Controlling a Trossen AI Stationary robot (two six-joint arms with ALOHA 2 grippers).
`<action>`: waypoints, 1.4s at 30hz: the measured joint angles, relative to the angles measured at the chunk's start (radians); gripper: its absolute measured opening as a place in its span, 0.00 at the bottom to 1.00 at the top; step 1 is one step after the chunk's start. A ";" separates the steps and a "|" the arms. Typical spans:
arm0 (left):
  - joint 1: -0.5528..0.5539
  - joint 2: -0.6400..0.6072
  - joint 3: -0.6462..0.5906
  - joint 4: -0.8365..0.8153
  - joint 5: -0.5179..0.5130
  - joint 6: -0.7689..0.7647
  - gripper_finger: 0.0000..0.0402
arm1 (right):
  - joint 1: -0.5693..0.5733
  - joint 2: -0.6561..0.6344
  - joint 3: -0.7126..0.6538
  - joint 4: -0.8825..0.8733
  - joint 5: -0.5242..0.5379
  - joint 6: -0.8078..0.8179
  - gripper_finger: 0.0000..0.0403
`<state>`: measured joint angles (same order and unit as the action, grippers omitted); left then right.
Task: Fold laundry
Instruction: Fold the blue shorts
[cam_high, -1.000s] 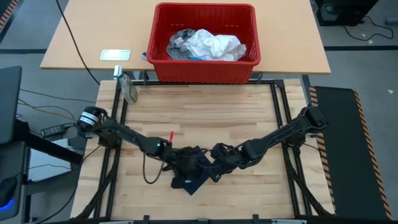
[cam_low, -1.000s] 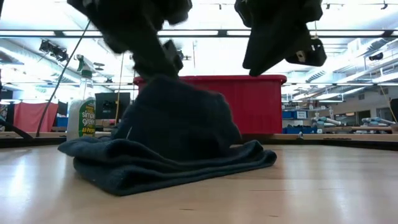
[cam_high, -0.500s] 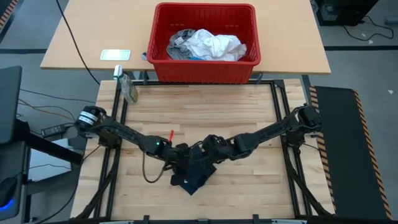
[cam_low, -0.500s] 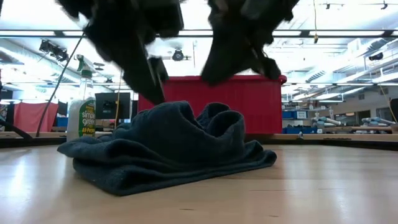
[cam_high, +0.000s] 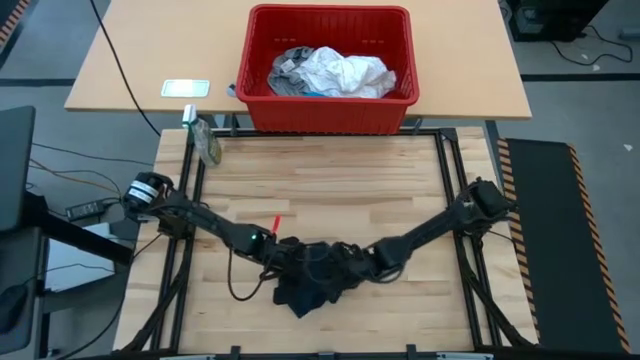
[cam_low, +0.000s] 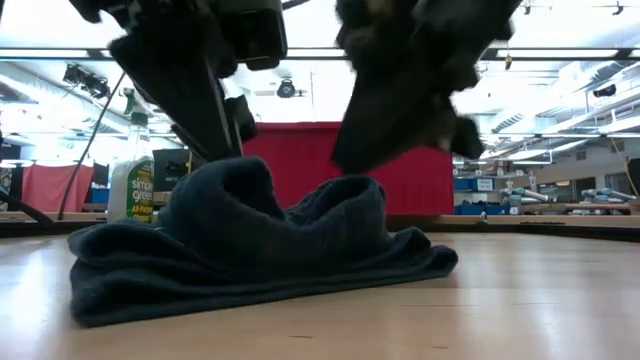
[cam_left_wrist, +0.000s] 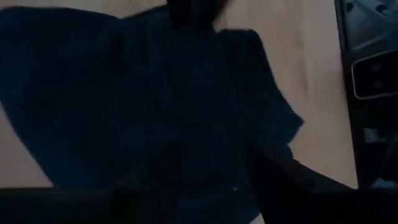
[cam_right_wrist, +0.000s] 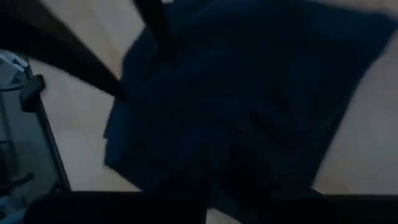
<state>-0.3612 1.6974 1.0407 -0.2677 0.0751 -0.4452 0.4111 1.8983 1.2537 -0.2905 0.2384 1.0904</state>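
The dark navy garment (cam_low: 260, 250) lay bunched on the near half of the counter (cam_high: 320, 190). Both arms pressed down on it from above: the left gripper (cam_high: 292, 262) met its left hump and the right gripper (cam_high: 350, 268) its right hump. The left fingers were parted; whether the right fingers were parted or pinching cloth could not be told. Farther back, the red basket (cam_high: 325, 110) held white (cam_high: 345, 72) and grey laundry (cam_high: 288, 70).
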 joint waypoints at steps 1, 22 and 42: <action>-0.004 -0.003 0.000 0.000 0.001 -0.004 0.44 | 0.014 -0.016 0.000 -0.035 0.049 -0.014 0.18; -0.094 0.054 -0.001 0.179 -0.139 -0.064 0.43 | 0.015 0.039 0.000 -0.008 -0.015 -0.675 0.46; -0.101 -0.033 -0.001 0.057 -0.261 -0.365 0.37 | 0.006 0.030 0.038 -0.013 -0.022 -0.662 0.03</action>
<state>-0.4625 1.6644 1.0401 -0.2108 -0.1860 -0.8103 0.4170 1.9288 1.2918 -0.3030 0.2168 0.4288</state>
